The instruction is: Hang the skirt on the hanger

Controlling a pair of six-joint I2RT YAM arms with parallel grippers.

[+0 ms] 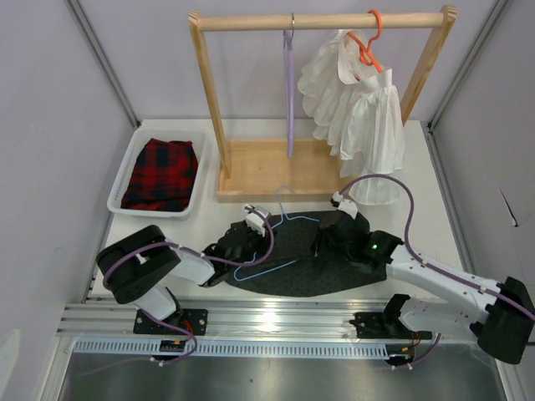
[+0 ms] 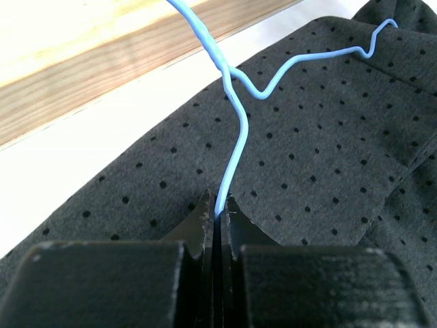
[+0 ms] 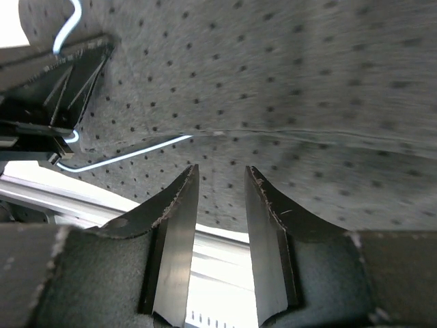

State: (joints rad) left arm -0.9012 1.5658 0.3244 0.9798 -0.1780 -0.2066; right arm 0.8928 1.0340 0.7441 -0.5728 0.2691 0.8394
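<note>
**Hanger pinned on the skirt, right claw about to take the cloth**

Nearest me, at 6 o'clock, the 2 arm bases sit on the rail. Just past them the skirt (image 1: 322, 271) lies spread flat on the table, a little toward 6 from the centre, with both claws over it.

At 9 o'clock on the cloth, the left gripper (image 2: 218, 208) is clamped tight on the thin blue wire of the hanger (image 2: 235, 147). The hanger rests on top of the fabric, its hook pointing toward 12. At 3 o'clock, the right gripper (image 3: 222, 179) hovers over the skirt with its jaws apart and nothing between them. From its own camera, 1 run of wire seems to slip under a fabric edge just beyond its tips, though I cannot be sure.

I judge this to be the threading step: hanger steadied, skirt not yet on it. The next move calls for the right claw to close on that edge alone, not the wire, and draw it over the hanger's arm while the left grips firm.

Farther off, a bin (image 1: 125, 175) with a plaid garment (image 1: 161, 174) sits at 10 o'clock. The wooden rack (image 1: 322, 21) stands at 12, bearing a lilac hanger (image 1: 289, 92) and a white ruffled garment (image 1: 359, 117).
</note>
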